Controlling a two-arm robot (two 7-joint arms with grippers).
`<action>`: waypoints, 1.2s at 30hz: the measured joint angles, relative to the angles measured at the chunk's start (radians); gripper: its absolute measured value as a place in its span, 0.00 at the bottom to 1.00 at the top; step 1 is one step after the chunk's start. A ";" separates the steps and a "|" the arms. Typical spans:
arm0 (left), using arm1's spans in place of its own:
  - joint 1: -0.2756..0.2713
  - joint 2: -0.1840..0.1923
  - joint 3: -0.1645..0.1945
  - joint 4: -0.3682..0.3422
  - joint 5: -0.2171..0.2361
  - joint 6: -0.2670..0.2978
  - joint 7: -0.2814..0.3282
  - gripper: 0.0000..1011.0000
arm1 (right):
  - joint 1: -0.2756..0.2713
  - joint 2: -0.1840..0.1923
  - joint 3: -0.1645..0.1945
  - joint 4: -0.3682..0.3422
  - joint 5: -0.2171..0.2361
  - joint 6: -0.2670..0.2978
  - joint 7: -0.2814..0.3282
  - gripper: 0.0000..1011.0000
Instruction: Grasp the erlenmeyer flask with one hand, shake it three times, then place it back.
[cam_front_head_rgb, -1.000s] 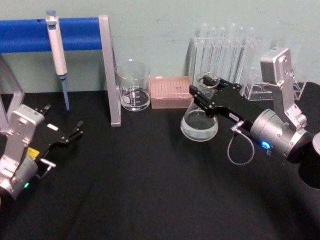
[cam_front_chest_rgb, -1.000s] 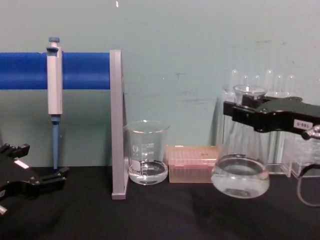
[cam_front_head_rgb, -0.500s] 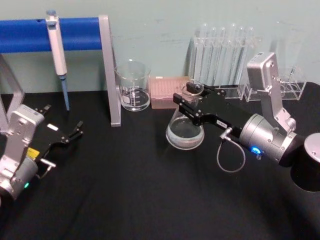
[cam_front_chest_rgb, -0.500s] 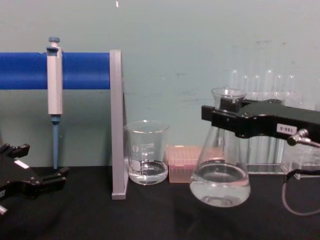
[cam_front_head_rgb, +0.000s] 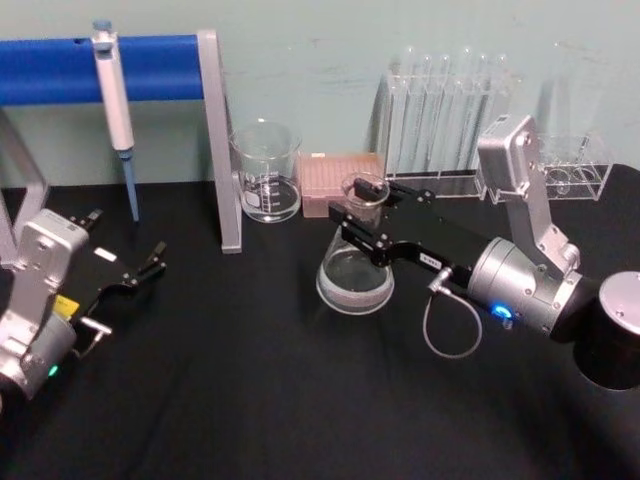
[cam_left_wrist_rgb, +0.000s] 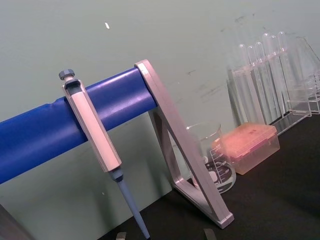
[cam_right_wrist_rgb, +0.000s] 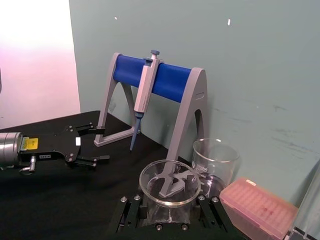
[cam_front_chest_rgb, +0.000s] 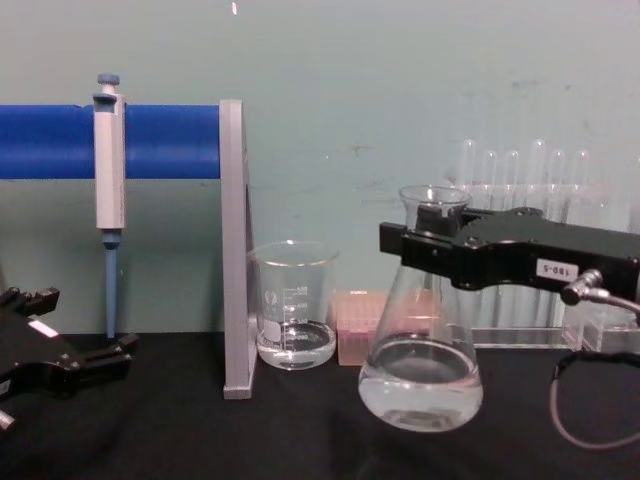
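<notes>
**Gripping the Erlenmeyer flask by its neck over the black table**

Spreading across the whole scene, the black table carries all the lab ware. At the back left stands the pipette stand, a blue bar on grey legs, with a pipette hanging from it, tip down. The right arm reaches in from the right, and its right pincer is clamped on the neck of the erlenmeyer flask, one flat jaw on each side just under the flared rim. At the back right a clear rack of test tubes stands against the wall. The flask sits near the table's middle, in front of the pink tip box and to the right of the glass beaker. It leans slightly and has clear liquid pooled in its wide base; I cannot tell whether that base touches the table. The left pincer rests low at the left edge, fingers spread wide and holding nothing.
</notes>
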 joint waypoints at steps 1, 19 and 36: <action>0.000 0.000 0.000 0.000 0.000 0.000 0.000 0.99 | 0.000 0.001 -0.001 0.000 0.000 0.000 0.000 0.44; 0.000 0.000 0.000 0.000 0.000 0.000 0.000 0.99 | 0.003 0.005 -0.012 -0.002 0.007 0.000 -0.009 0.44; 0.000 0.000 0.000 0.000 0.000 0.000 0.000 0.99 | 0.004 0.002 -0.021 0.015 0.007 -0.002 -0.013 0.44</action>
